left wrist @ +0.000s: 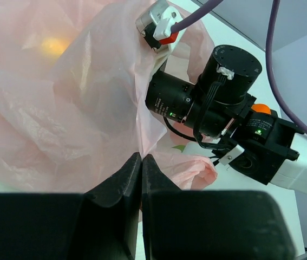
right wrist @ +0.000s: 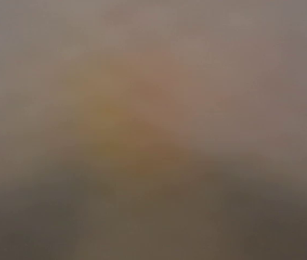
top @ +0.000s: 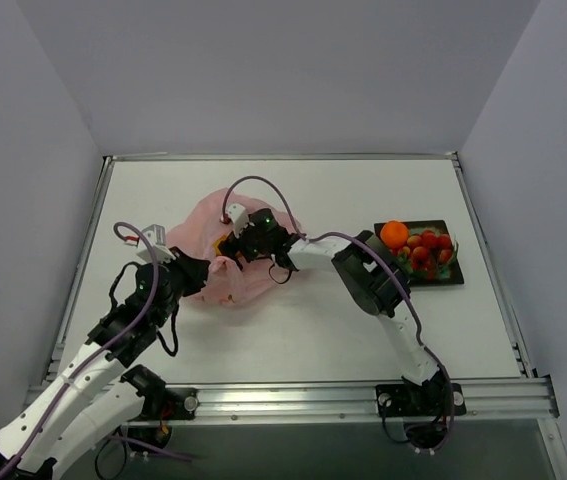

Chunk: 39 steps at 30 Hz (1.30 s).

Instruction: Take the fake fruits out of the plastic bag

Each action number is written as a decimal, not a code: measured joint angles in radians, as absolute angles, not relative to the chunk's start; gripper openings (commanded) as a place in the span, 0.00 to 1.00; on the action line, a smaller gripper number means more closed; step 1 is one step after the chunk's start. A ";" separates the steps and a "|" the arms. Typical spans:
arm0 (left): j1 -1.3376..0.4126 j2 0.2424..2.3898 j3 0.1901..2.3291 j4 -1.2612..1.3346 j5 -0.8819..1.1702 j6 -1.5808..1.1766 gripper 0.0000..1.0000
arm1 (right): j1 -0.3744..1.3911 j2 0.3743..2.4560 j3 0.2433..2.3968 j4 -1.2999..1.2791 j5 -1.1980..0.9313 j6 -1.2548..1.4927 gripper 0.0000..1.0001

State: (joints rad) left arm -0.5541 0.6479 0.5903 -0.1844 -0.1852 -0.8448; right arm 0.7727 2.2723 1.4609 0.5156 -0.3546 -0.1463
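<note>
The pink plastic bag (top: 201,222) lies crumpled at the table's middle left. My left gripper (top: 199,272) is shut on the bag's near edge, with the film (left wrist: 61,108) pinched between its fingertips (left wrist: 141,157). My right gripper (top: 227,243) reaches into the bag's mouth, and its fingers are hidden by the film. A yellow-orange fake fruit (left wrist: 53,46) glows through the plastic; the right wrist view shows only a yellow-orange blur (right wrist: 121,130). An orange ball (top: 395,233) and red berries (top: 429,247) lie in the tray.
The black-rimmed tray (top: 453,281) sits at the right side of the table. The right arm's wrist and cable (left wrist: 218,86) cross just beyond the bag's opening. White walls close in the table on three sides.
</note>
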 measured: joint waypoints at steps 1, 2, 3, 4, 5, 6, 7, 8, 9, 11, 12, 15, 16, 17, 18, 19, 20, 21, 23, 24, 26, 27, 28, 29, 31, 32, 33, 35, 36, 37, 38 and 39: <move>-0.554 0.647 0.590 -0.184 -0.186 -0.845 0.02 | 0.774 2.272 1.453 0.528 -0.350 -0.141 0.79; -0.554 0.646 0.590 -0.184 -0.187 -0.845 0.02 | 0.775 2.272 1.444 0.548 -0.345 -0.133 0.75; -0.554 0.646 0.590 -0.184 -0.188 -0.845 0.02 | 0.776 2.272 1.434 0.575 -0.336 -0.120 0.70; -0.554 0.646 0.590 -0.184 -0.187 -0.845 0.02 | 0.780 2.272 1.420 0.603 -0.327 -0.104 0.67; -0.554 0.646 0.590 -0.185 -0.187 -0.845 0.02 | 0.785 2.272 1.407 0.635 -0.318 -0.086 0.62; -0.554 0.646 0.590 -0.185 -0.187 -0.845 0.02 | 0.788 2.272 1.396 0.664 -0.305 -0.074 0.46; -0.554 0.645 0.590 -0.186 -0.188 -0.845 0.02 | 0.789 2.272 1.385 0.689 -0.296 -0.063 0.40; -0.554 0.642 0.590 -0.191 -0.188 -0.845 0.02 | 0.792 2.272 1.375 0.711 -0.288 -0.051 0.38; -0.554 0.637 0.590 -0.196 -0.189 -0.845 0.02 | 0.794 2.272 1.368 0.730 -0.282 -0.039 0.38; -0.554 0.623 0.590 -0.208 -0.194 -0.845 0.02 | 0.799 2.272 1.356 0.762 -0.272 -0.025 0.34; -0.554 0.615 0.590 -0.213 -0.199 -0.845 0.02 | 0.802 2.266 1.343 0.779 -0.267 -0.022 0.33; -0.554 0.607 0.590 -0.221 -0.212 -0.844 0.02 | 0.810 2.210 1.259 0.804 -0.245 0.002 0.33; -0.554 0.611 0.590 -0.220 -0.213 -0.844 0.02 | 0.815 2.178 1.223 0.803 -0.233 0.008 0.33; -0.554 0.615 0.590 -0.218 -0.213 -0.844 0.02 | 0.819 2.141 1.190 0.799 -0.224 0.012 0.32; -0.554 0.620 0.590 -0.214 -0.213 -0.844 0.02 | 0.823 2.100 1.156 0.799 -0.212 0.020 0.32; -0.554 0.628 0.590 -0.207 -0.213 -0.843 0.02 | 0.828 2.056 1.127 0.795 -0.197 0.025 0.32; -0.554 0.636 0.590 -0.201 -0.214 -0.841 0.02 | 0.834 2.012 1.105 0.791 -0.179 0.031 0.32; -0.554 0.644 0.590 -0.193 -0.215 -0.840 0.02 | 0.841 1.968 1.085 0.792 -0.159 0.038 0.32; -0.554 0.662 0.590 -0.176 -0.217 -0.836 0.02 | 0.857 1.880 1.039 0.796 -0.122 0.054 0.31; -0.554 0.674 0.590 -0.170 -0.219 -0.833 0.02 | 0.865 1.839 1.015 0.801 -0.107 0.067 0.32; -0.554 0.688 0.590 -0.156 -0.222 -0.830 0.02 | 0.886 1.761 0.951 0.809 -0.077 0.093 0.32; -0.554 0.691 0.590 -0.147 -0.223 -0.828 0.02 | 0.896 1.734 0.921 0.809 -0.066 0.104 0.31; -0.554 0.693 0.590 -0.136 -0.223 -0.826 0.03 | 0.906 1.711 0.894 0.808 -0.054 0.114 0.32; -0.554 0.694 0.590 -0.126 -0.223 -0.825 0.02 | 0.913 1.697 0.871 0.808 -0.041 0.126 0.33; -0.554 0.693 0.590 -0.112 -0.223 -0.823 0.02 | 0.925 1.693 0.849 0.800 -0.023 0.134 0.34; -0.554 0.690 0.590 -0.109 -0.224 -0.823 0.02 | 0.925 1.703 0.850 0.790 -0.018 0.135 0.36; -0.554 0.682 0.590 -0.109 -0.225 -0.823 0.02 | 0.923 1.719 0.860 0.783 -0.009 0.135 0.37; -0.554 0.659 0.590 -0.120 -0.228 -0.822 0.02 | 0.912 1.777 0.909 0.776 0.001 0.135 0.44; -0.554 0.635 0.590 -0.133 -0.232 -0.822 0.02 | 0.907 1.818 0.949 0.776 0.005 0.135 0.47; -0.554 0.612 0.590 -0.146 -0.238 -0.822 0.02 | 0.903 1.861 0.992 0.778 0.010 0.135 0.51; -0.554 0.588 0.591 -0.163 -0.246 -0.822 0.02 | 0.903 1.907 1.037 0.778 0.013 0.139 0.60; -0.554 0.566 0.591 -0.184 -0.255 -0.823 0.02 | 0.900 1.959 1.092 0.779 0.019 0.150 0.65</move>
